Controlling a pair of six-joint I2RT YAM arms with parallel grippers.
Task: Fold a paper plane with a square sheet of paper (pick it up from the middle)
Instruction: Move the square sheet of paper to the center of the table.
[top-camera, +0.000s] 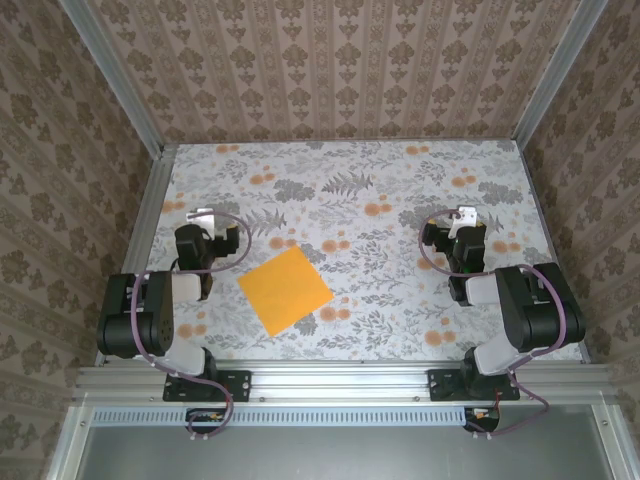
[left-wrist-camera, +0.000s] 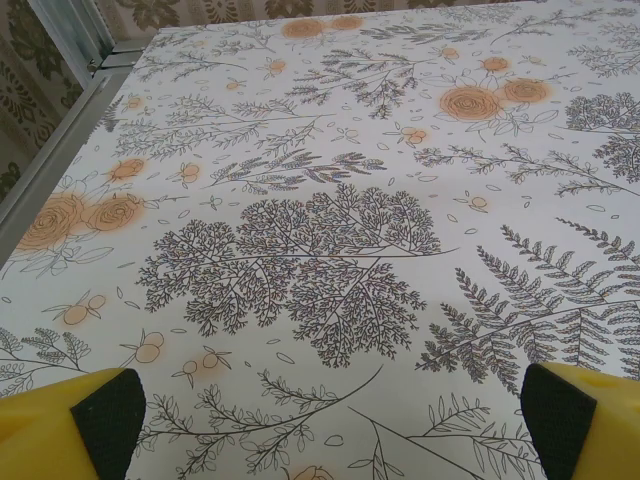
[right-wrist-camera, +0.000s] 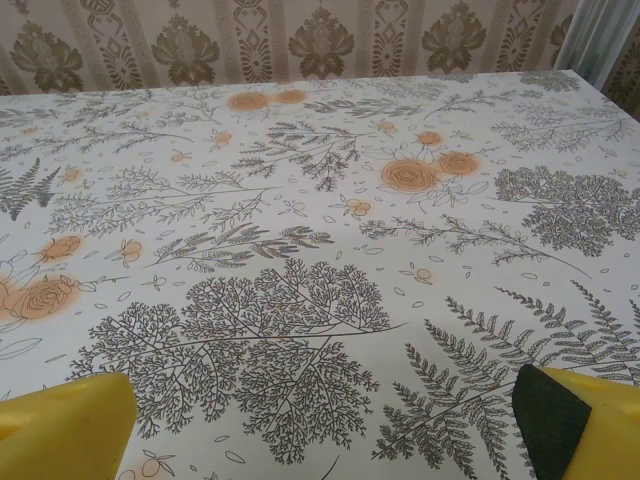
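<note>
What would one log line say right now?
paper: flat on table, unfolded | left gripper: open, empty | right gripper: open, empty | folding: not started

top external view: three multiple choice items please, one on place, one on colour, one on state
1. Where does the square sheet of paper lie?
A) flat on the table, front half, near the middle
B) against the back wall
C) on the metal rail
2. What colour is it?
A) blue
B) white
C) orange-yellow
3. How is the left gripper?
A) shut on the sheet
B) open, holding nothing
C) shut, empty
Answers: 1 A, it lies flat, nearer the front edge; 2 C, plain bright orange-yellow; 3 B, the left wrist view shows it spread wide over bare table.
</note>
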